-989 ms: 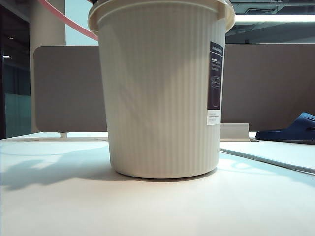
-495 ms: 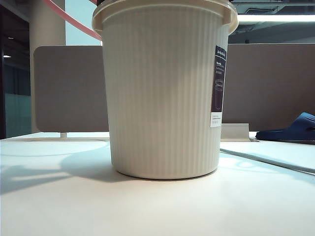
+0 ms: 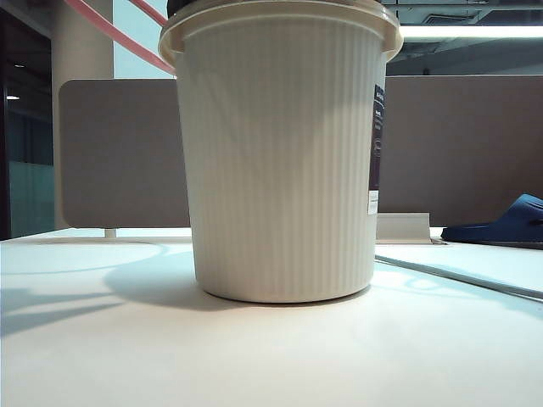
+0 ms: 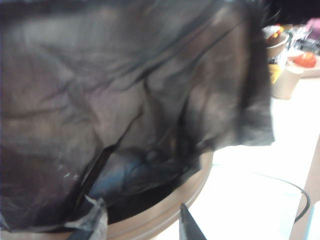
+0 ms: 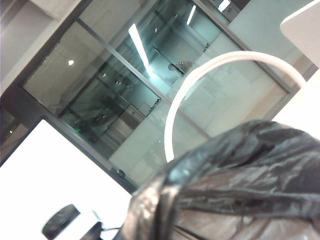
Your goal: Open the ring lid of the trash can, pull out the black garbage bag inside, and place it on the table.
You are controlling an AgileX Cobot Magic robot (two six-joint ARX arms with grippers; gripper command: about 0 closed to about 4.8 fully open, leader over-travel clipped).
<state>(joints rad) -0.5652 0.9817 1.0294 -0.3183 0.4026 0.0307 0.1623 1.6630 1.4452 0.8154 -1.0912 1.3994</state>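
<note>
The crinkled, glossy black thin-plastic garbage bag [image 4: 125, 100] fills most of the left wrist view, bunched above the rolled rim of the cream-white ribbed plastic trash can [image 3: 284, 161]. In the exterior view only a dark sliver shows at the can's mouth, top left. The thin salmon-pink ring lid [image 3: 110, 32] slants across that view's upper left, lifted off the rim on that side.

The can stands on the smooth white table [image 3: 271, 356], centre frame. A dark blue slipper [image 3: 501, 222] lies at the right edge, well apart.

Left gripper: one dark fingertip [image 4: 190, 227] shows at the lower edge beside the rim; the jaws are partly open, but I cannot tell whether it holds film. Right gripper: jaws unseen in its view, which shows the bag and hoop; it reads as fully closed.

Risks, as judged:
- thin film may tear or slip if pulled on a small pinch;
- bag snagging could tip or drag the light can;
- the raised hoop may drop back.
</note>
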